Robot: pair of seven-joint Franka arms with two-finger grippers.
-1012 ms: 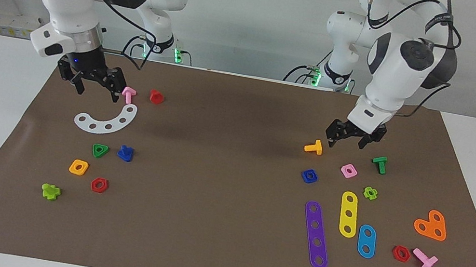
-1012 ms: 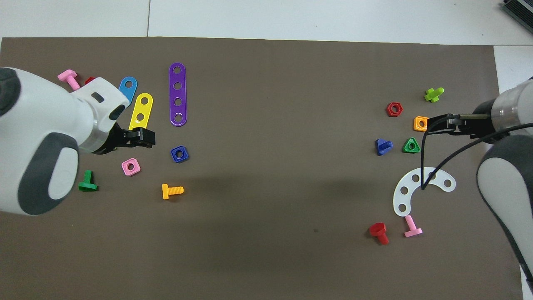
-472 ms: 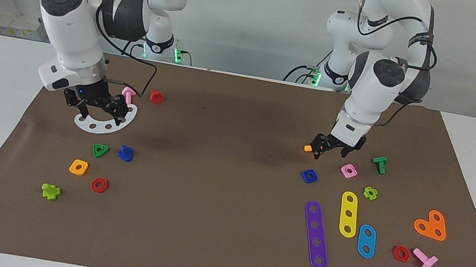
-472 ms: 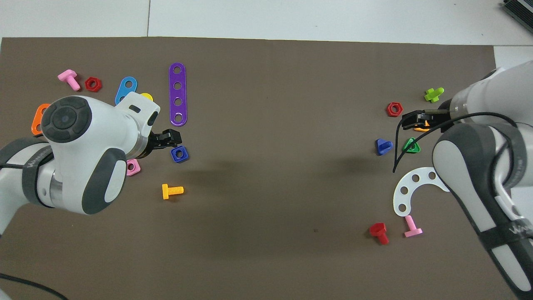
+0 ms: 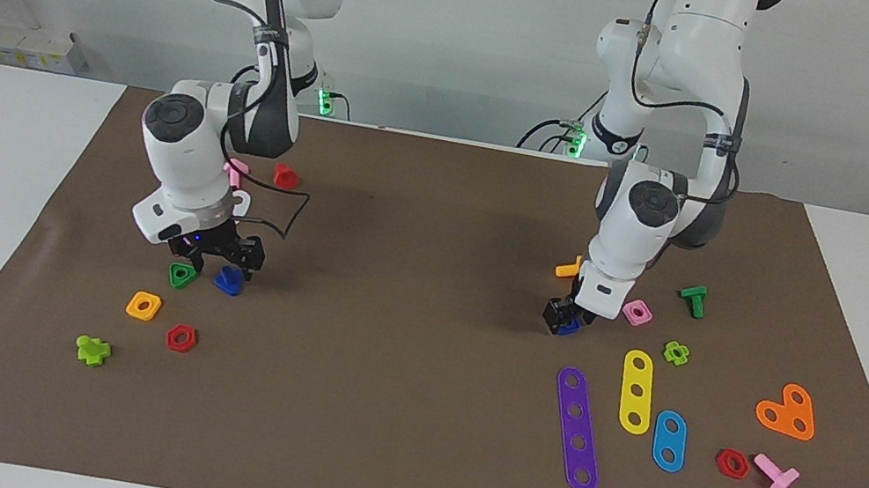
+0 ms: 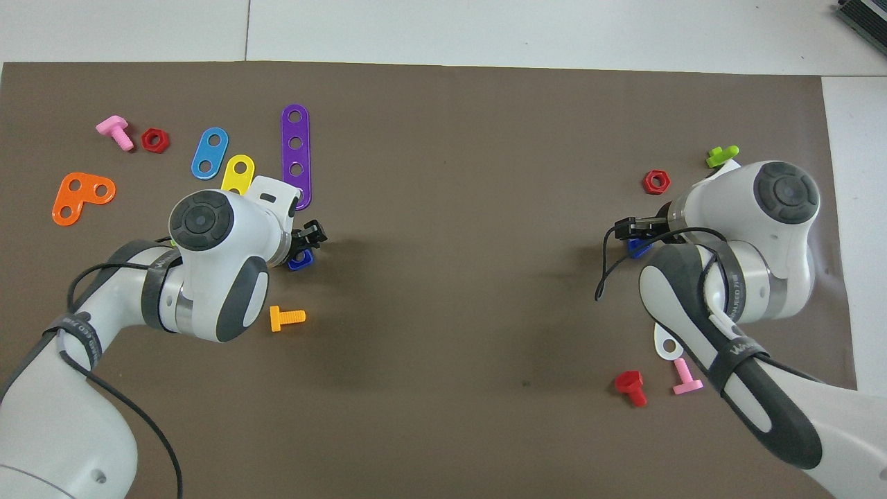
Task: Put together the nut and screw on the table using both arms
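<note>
the left gripper [image 5: 562,316] is being held low at the nut [image 5: 568,327], the right gripper [image 5: 227,257] low at the screw [image 5: 228,282]; fingers are spread wide on both, and both pieces are lying on the mat [image 5: 386,414].

The small dark blue plastic nut [image 5: 566,325] and dark blue toy screw [image 5: 228,280] lie on the big brown mat [image 5: 404,418].

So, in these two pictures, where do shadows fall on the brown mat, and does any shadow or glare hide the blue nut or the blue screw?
Facing view: soft dark patches on the mat beside each arm, no glare; the nut and screw stay readable. Overhead view: faint shadows beside both wrists; the arms, not shadow, partly cover both.
</note>
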